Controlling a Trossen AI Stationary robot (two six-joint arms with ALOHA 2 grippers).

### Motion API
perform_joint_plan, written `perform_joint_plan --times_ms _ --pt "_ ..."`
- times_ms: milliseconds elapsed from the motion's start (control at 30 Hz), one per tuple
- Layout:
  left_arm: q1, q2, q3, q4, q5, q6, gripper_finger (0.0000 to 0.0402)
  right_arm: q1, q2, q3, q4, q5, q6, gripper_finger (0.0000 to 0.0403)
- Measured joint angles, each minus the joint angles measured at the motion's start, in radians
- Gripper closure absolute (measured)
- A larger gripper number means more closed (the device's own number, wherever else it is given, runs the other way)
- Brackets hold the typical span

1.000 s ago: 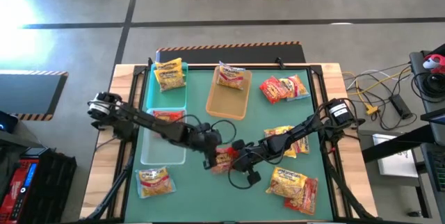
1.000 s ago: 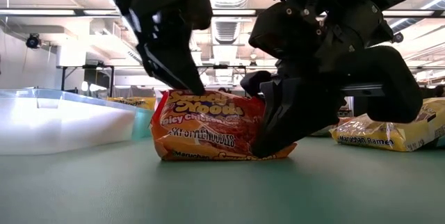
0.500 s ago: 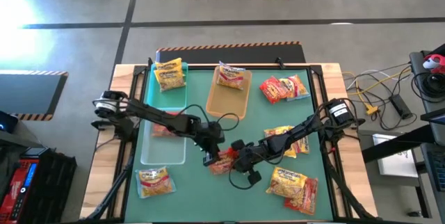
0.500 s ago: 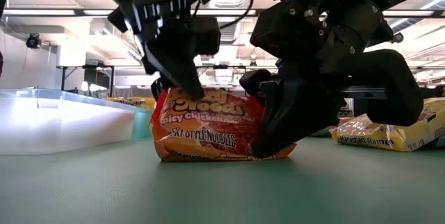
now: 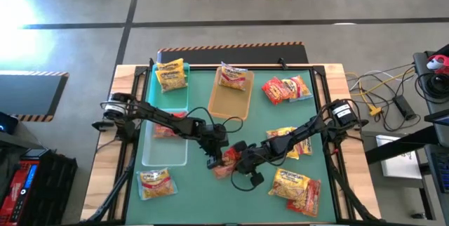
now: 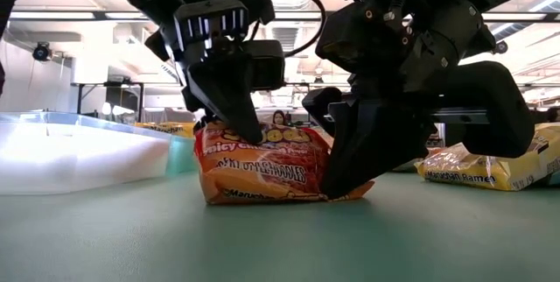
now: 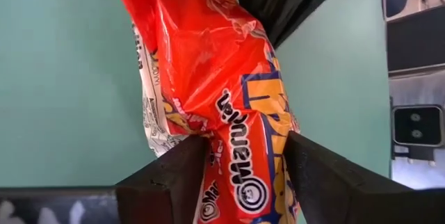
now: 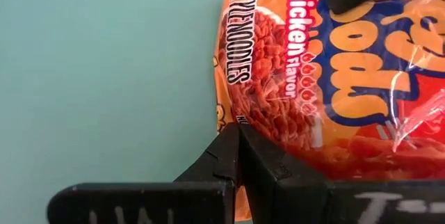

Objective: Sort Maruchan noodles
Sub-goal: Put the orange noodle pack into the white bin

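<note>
Closing on an orange-and-red crinkly plastic Maruchan noodle packet [image 6: 267, 164] with the two dark fingers of my left end effector [image 7: 243, 165], I am holding it propped on its edge with my right one on the green desk [image 5: 203, 191], near the middle and toward the front. In the left wrist view the wrapper is bunching and creasing between my fingers, and I am closing on the packet across its thickness near one end.

My right end effector [image 8: 236, 161] is sitting pressed together, fingers fully closed on the thin edge of the wrapper, its tip resting against the packet's lower edge where that edge meets the desk. It is acting as a grip, I judge, not as a stop.

This packet is looking light, and its film slick and soft, while the dry noodle block inside is probably stiff and brittle. I am judging that squeezing harder risks cracking the block, and that holding only loose film at the sealed end risks letting it slide out. Taking hold across the block itself, just inside the seam, seems the safest place.

Other packets are lying around: a yellow one in the teal rectangular tray [image 5: 170, 92], one in the tan rectangular tray [image 5: 231, 103], and loose piles toward my right side. A clear rectangular tray [image 5: 163, 152] is standing near my left arm.
</note>
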Motion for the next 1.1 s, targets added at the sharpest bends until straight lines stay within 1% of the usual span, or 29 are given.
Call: perform_joint_plan --times_ms 100,300,367,467,633,700,767,933,1100 --pt "-0.002 0.0 0.0 -0.006 0.013 -0.005 0.0247 0.0 -0.001 0.0 -0.001 0.0 0.0 0.0394" --pt "-0.002 -0.002 0.0 -0.007 0.017 -0.026 0.0306 0.0 -0.011 0.007 -0.007 -0.001 0.001 0.0394" --pt "-0.002 -0.002 0.0 -0.008 0.017 -0.034 0.0317 0.002 -0.025 0.015 -0.021 -0.002 0.022 0.0394" --pt "-0.002 -0.002 0.0 -0.002 0.015 -0.041 0.032 0.003 -0.063 0.038 -0.116 -0.003 0.059 0.0394" --pt "-0.006 -0.009 0.0 -0.014 0.032 -0.037 0.0323 0.005 -0.167 0.087 -0.375 0.003 0.065 0.0394" --pt "-0.006 -0.016 0.0 -0.018 0.047 -0.033 0.0323 0.005 -0.211 0.097 -0.452 0.002 0.086 0.0394" --pt "-0.005 -0.026 0.0 -0.026 0.053 -0.03 0.0324 0.005 -0.254 0.092 -0.48 0.0 0.131 0.0394" --pt "-0.005 -0.045 0.0 -0.045 0.063 -0.017 0.0324 0.005 -0.342 0.031 -0.48 0.003 0.234 0.0394" --pt "-0.005 -0.091 0.0 -0.101 0.062 0.024 0.0324 0.008 -0.384 -0.02 -0.477 0.005 0.33 0.0394"
